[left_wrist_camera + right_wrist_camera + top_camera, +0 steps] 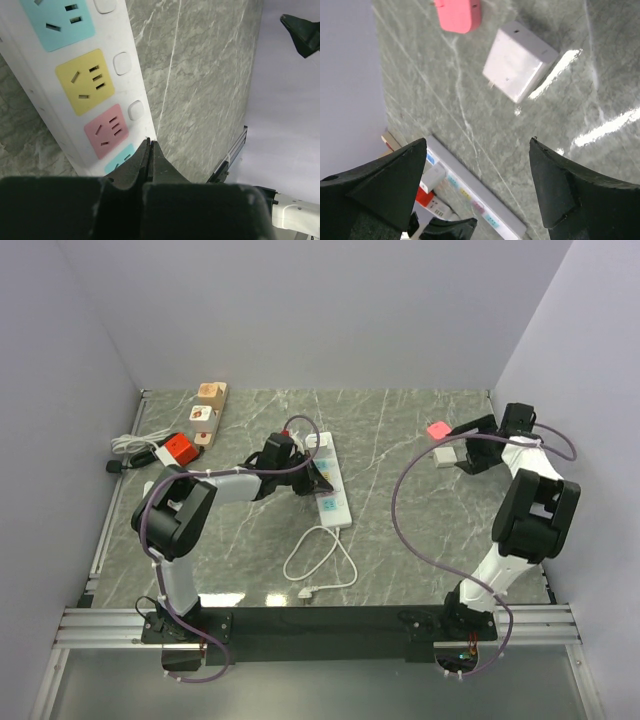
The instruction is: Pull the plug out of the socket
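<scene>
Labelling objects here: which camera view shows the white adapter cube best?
Right wrist: the white adapter cube is large and sharp. Top external shows it only as a small white block; left wrist doesn't show it.

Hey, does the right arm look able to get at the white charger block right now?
Probably yes: the right end effector hangs open facing the white charger block, nothing between; the pink block lies apart.

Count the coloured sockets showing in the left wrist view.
4 along the white power strip: blue socket at top, yellow socket, pink socket, second blue socket partly behind the left gripper. More may lie out of frame.
</scene>
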Controlling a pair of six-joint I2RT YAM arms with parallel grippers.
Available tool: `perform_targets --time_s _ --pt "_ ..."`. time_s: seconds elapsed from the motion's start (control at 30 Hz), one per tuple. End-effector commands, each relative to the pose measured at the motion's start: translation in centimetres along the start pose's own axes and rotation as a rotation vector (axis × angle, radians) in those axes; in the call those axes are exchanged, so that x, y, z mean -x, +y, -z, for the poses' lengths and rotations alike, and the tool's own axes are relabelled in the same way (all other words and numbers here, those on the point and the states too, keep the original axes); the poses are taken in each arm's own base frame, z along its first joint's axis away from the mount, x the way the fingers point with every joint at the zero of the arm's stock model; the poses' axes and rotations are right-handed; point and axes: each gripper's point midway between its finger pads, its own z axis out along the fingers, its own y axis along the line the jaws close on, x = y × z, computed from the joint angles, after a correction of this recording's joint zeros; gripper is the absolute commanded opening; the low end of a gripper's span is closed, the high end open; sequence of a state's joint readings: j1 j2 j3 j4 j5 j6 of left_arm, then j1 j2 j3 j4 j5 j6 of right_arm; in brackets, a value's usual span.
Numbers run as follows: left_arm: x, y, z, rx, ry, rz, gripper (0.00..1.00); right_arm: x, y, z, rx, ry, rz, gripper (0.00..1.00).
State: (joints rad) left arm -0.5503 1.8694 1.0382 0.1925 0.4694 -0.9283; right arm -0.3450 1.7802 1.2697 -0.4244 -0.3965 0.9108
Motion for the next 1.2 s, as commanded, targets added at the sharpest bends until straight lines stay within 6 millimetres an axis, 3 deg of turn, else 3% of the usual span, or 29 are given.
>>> perform_targets --time_s 0.0,0.07,0.17,0.2,0.3,0.33,0.4,0.43,0.6,0.7,0.73,0.8,0.83,1.17 --pt "1.0 -2.1 1.2 -0.039 -0.043 -0.052 0.01 0.3 1.7 3.1 0.032 -0.05 0.091 0.89" --pt "1.0 -2.1 1.3 -0.041 -0.045 -0.05 0.01 -0.9 2.3 3.9 0.053 -0.031 0.149 0.89" --pt "1.0 -2.2 1.4 -0.053 -0.051 -0.043 0.01 -4.3 3.1 4.7 0.092 0.003 0.277 0.89" --pt "1.0 -2.5 1.5 -0.062 -0.052 -0.045 0.01 -6.4 3.6 4.8 0.099 0.031 0.331 0.89" --pt "0.8 -2.3 1.8 -0.06 -0.059 -0.043 0.01 -9.5 3.7 5.7 0.095 0.035 0.452 0.89" --pt "0.9 -2.5 2.1 -0.061 -0.071 -0.047 0.01 -11.8 4.2 6.1 0.114 0.055 0.52 0.88" --pt "0.8 -2.1 2.6 -0.05 -0.087 -0.046 0.01 -13.9 4.4 6.3 0.101 0.052 0.621 0.87" --pt "0.8 -2.0 2.7 -0.044 -0.093 -0.045 0.01 -16.5 5.3 6.4 0.127 0.086 0.698 0.87" --pt "1.2 -0.8 4.5 -0.009 -0.163 -0.021 0.01 -21.8 7.8 6.3 0.116 0.137 0.988 0.87" --pt "1.7 -0.6 5.5 0.007 -0.204 -0.01 0.01 -23.0 11.4 6.0 0.131 0.089 1.098 0.88" --pt "1.8 -0.6 5.7 0.011 -0.211 -0.01 0.01 -23.1 11.4 4.6 0.1 0.091 1.119 0.88" --pt "2.3 -0.6 6.2 0.02 -0.24 -0.006 0.01 -23.8 11.9 3.6 0.071 0.104 1.183 0.88" --pt "2.4 -0.7 6.4 0.021 -0.25 -0.007 0.01 -24.1 13.1 2.5 0.066 0.101 1.219 0.89" --pt "2.0 1.6 7.7 0.042 -0.269 0.033 0.01 -28.3 17.1 -1.9 0.071 0.082 1.377 0.91"
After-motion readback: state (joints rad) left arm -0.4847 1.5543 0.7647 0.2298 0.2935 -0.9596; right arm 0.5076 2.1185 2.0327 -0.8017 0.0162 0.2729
